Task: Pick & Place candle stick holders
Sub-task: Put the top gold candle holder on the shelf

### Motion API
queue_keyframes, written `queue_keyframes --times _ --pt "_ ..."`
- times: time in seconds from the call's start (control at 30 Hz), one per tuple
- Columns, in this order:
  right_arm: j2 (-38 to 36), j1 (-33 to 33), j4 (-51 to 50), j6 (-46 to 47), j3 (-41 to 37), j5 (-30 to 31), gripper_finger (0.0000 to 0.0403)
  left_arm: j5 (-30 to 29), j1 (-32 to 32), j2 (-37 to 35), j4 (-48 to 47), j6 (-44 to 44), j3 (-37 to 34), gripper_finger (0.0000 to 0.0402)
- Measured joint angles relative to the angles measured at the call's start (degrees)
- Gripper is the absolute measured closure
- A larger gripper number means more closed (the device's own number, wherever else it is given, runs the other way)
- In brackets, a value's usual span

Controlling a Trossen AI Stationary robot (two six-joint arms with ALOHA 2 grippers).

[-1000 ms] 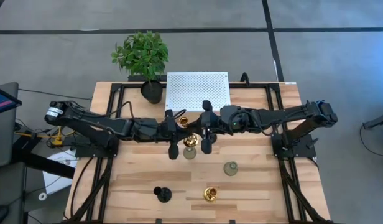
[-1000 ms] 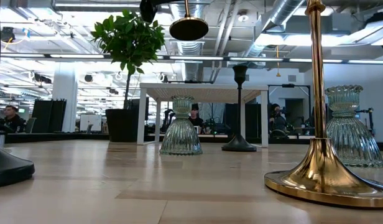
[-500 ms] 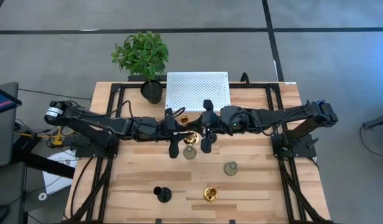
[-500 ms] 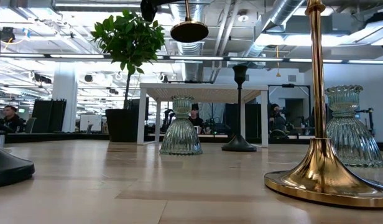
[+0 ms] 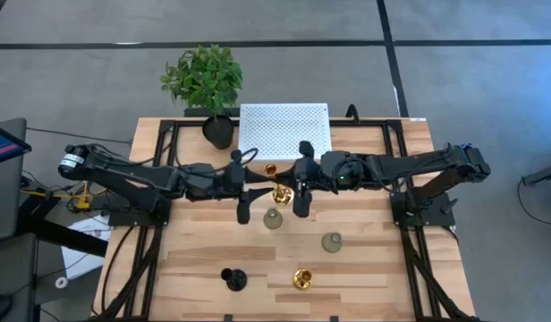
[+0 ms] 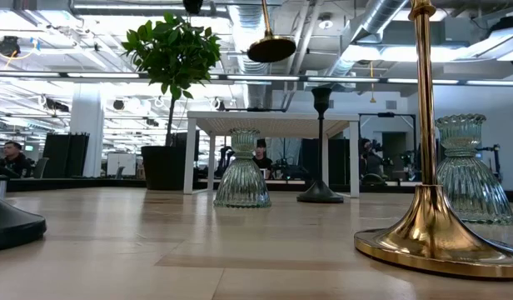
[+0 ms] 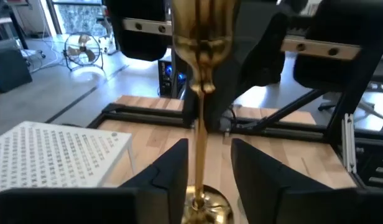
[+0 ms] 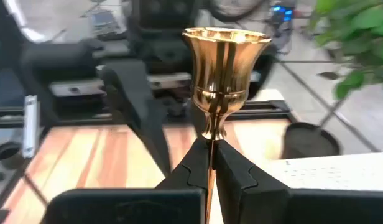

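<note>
A shiny gold candle stick holder [image 5: 277, 192] hangs in the air over the table's middle, between my two grippers. Its round base [image 6: 271, 48] shows tilted, high in the low view. My right gripper [image 8: 211, 163] is shut on its stem. My left gripper [image 7: 204, 177] is open; its fingers stand on either side of the stem [image 7: 200, 149] without touching it. On the table stand a second gold holder [image 5: 300, 279], two squat grey-green holders [image 5: 273, 219] [image 5: 332, 241] and a black holder [image 5: 233, 280]. My right gripper pinches the slim stem [image 8: 211, 144] between its two fingers, just under the cup [image 8: 226, 56]. The fingers come level from the table's right and lie across the stem. The holder is lifted clear of the table, cup up, base [image 6: 271, 48] tilted.
A white perforated board [image 5: 284, 130] lies at the far middle, with a black plant pot [image 5: 217, 131] with green leaves to its left. In the low view a second black holder [image 6: 321, 146] stands far back. Bare wood lies at the near left and right.
My left gripper has drawn back toward the table's left edge, away from the gold holder. My right gripper has shifted a little toward the right with the holder. The holder's base has swung toward the table's right, come a little lower in the low view and tipped out of level.
</note>
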Motion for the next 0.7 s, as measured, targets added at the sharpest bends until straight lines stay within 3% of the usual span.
queue_keyframes --times 0.33,0.53,0.7 --pt "-5.51 -2.09 -6.02 -1.56 -0.25 6.38 0.0403 0.15 -0.04 -3.94 -1.28 0.11 0.00 0.0254" --pt "-9.81 -3.12 -4.17 -2.89 -4.52 11.65 0.0403 0.67 -0.44 -4.77 -2.72 0.11 -0.02 0.0264" --pt "-13.62 -5.75 1.07 -2.40 -10.84 12.48 0.0403 0.82 -1.08 -5.20 -2.99 0.11 -0.04 0.0275"
